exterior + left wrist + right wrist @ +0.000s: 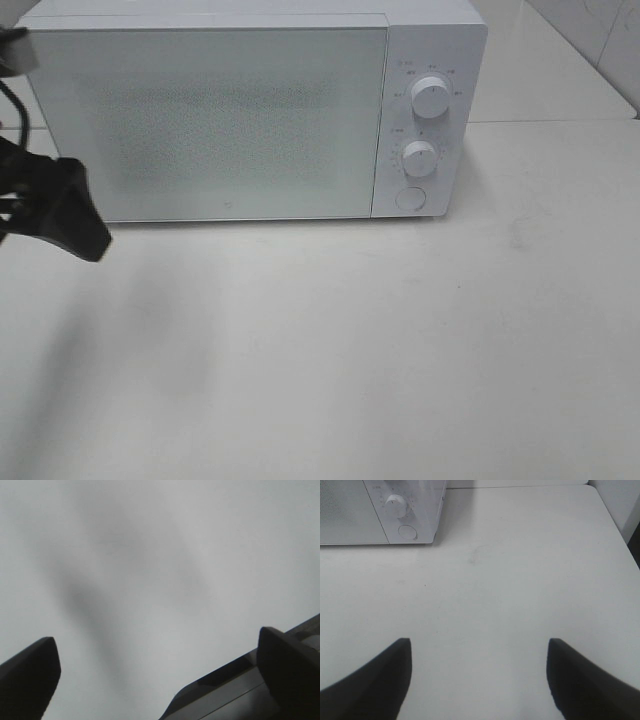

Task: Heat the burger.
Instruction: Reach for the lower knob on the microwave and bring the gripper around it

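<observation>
Shut white box microwave (210, 120) at worktop back edge; burger unseen. Empty, open: left gripper (157, 665) wide, right gripper (480, 660) partly. Next probably: draw left gripper back.

The microwave (255, 112) stands at the back edge of the worktop (400, 350), toward its left. Right of the microwave's door (200, 130), the upper knob (431, 97) sits above the lower knob (420, 158), with the button (410, 198) beneath.

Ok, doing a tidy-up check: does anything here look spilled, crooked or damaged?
Nothing stands out. The microwave stands upright with its door shut, the table shows only faint smudges, and no burger is in view.
</observation>
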